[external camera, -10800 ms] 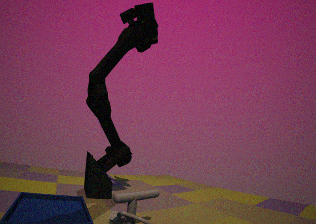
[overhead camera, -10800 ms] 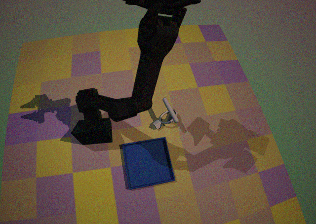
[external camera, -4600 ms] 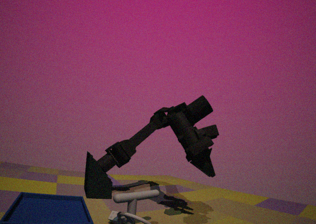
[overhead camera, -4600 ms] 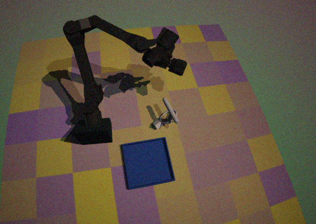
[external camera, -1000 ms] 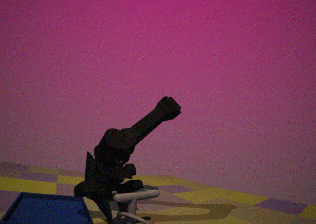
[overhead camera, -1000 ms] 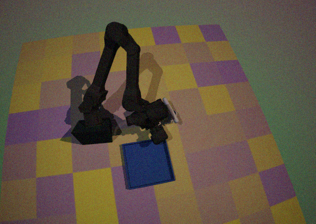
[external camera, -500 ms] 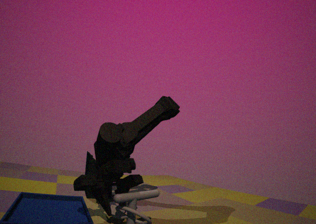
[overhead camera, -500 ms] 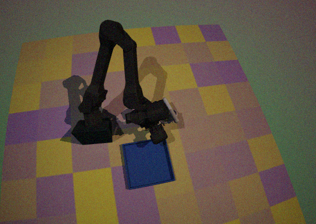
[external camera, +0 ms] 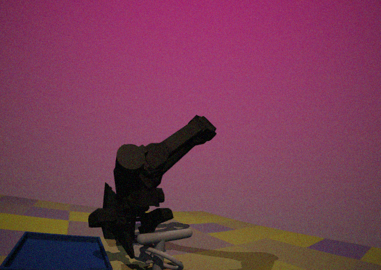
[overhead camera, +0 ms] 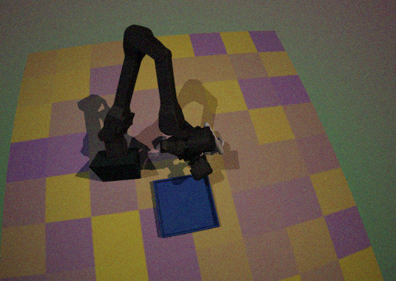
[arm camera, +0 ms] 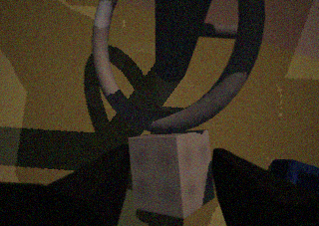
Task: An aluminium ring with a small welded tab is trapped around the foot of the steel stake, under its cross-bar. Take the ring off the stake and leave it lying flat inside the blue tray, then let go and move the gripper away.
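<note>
Gripper (overhead camera: 220,143) (external camera: 135,245) (arm camera: 170,156) pinches ring's welded tab (arm camera: 166,173), likely because block gives flat grip; ring (external camera: 170,258) (arm camera: 219,109) still round stake (external camera: 157,256) (arm camera: 176,32).

The worktop (overhead camera: 265,163) (external camera: 295,245) (arm camera: 55,47) carries a checkered surface of yellow, purple and dull pinkish-tan squares. In the top view, its far edge and right edge border a plain surround (overhead camera: 357,80), greenish near the worktop and shading to grey-mauve at the upper right. In the exterior view, the backdrop (external camera: 277,91) is plain, saturated magenta at the top and greyer mauve toward the bottom. Illumination is dim; shadows (overhead camera: 92,111) (external camera: 252,254) (arm camera: 50,148) fall across the squares.
</note>
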Controlling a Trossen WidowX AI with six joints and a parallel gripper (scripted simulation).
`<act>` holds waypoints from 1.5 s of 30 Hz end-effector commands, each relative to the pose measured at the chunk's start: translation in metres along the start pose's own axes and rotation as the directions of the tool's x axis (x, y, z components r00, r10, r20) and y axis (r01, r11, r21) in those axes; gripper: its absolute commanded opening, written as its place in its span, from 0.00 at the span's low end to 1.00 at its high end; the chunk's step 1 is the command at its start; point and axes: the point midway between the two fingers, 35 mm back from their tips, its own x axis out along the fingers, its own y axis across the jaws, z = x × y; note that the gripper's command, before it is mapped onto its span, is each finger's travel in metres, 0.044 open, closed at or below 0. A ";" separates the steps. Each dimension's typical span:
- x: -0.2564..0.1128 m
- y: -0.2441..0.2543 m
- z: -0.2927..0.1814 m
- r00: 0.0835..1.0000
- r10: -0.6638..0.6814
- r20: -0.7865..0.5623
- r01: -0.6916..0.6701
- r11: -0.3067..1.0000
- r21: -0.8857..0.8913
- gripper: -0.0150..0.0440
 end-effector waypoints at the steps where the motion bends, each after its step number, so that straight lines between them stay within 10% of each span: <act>1: -0.001 -0.007 0.002 1.000 -0.001 -0.027 0.001 1.000 0.005 0.25; 45: -0.022 -0.021 0.021 0.956 0.149 -0.253 -0.133 0.988 0.079 0.25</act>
